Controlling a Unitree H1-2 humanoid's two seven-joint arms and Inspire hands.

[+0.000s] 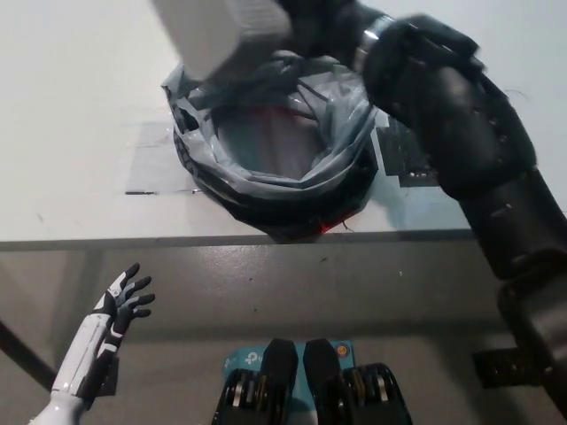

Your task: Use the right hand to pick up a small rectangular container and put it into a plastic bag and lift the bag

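1. Right hand (306,22): black, at the top edge, reaching in from the lower right across the counter (71,106). It is grasping the container (221,31) at that box's right end; the fingers are mostly hidden behind the box and motion blur.
2. Container: small pale grey rectangular box, blurred, tilted, held in the air above the far-left rim of the plastic bag (275,150). It overlaps the bag's rim in this view; cannot tell whether it touches the plastic.
3. Plastic bag: grey, translucent, mouth open and rolled down over a dark round holder. It sits on the counter close to the near edge. Something reddish shows inside at the bottom, partly covered by the arm's shadow.
4. Right forearm covers most of the dark square patch (403,164) on the counter just right of the bag.
5. Clear tape strip (151,168) lies on the counter left of the bag.
6. Left hand (124,299): white, lower left, below the counter edge, resting with fingers spread, holding nothing.
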